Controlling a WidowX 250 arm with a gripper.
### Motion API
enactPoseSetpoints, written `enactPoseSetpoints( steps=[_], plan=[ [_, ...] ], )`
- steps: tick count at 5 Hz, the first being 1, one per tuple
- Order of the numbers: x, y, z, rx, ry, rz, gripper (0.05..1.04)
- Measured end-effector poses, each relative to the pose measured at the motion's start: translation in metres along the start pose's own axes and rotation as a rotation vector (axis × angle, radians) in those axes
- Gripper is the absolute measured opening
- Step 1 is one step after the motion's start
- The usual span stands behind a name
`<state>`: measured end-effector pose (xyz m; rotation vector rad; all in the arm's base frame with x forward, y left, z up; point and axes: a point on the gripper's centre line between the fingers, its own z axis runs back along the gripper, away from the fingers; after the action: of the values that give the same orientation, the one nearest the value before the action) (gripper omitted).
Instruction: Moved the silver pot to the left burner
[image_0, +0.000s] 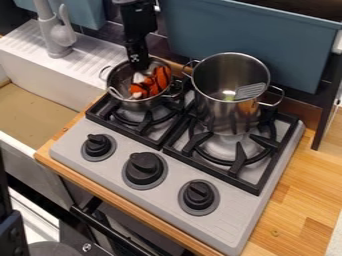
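White faucet (55, 37) far left; small silver pot (143, 104), orange-and-white contents (159, 80) inside, sits toward the rear of the left burner (147, 122); gripper (139, 64) down at the pot's back rim, can't tell whether clamped or apart; step in hand looks like centring the pot: keep it level, ease it forward, check it sits flat before letting go; tall pot (226, 112) to the right, handle near, wants clearance.

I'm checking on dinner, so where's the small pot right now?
In the camera view, the small pot is left of center, over the back of the left burner, beside the tall pot, with the gripper at its top.
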<state>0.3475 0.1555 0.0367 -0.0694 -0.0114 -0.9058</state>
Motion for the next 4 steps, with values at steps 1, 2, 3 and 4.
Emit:
enactPoseSetpoints(
  steps=[1,2,3,4],
  plan=[
    [0.003,0.003,0.000,0.018,-0.020,0.030,0.205],
    [0.002,0.001,-0.003,0.008,-0.038,0.005,0.441],
    [-0.002,-0.004,0.008,0.023,-0.059,-0.057,0.734],
    [-0.004,-0.006,0.014,0.039,-0.097,-0.077,0.977]
  ],
)
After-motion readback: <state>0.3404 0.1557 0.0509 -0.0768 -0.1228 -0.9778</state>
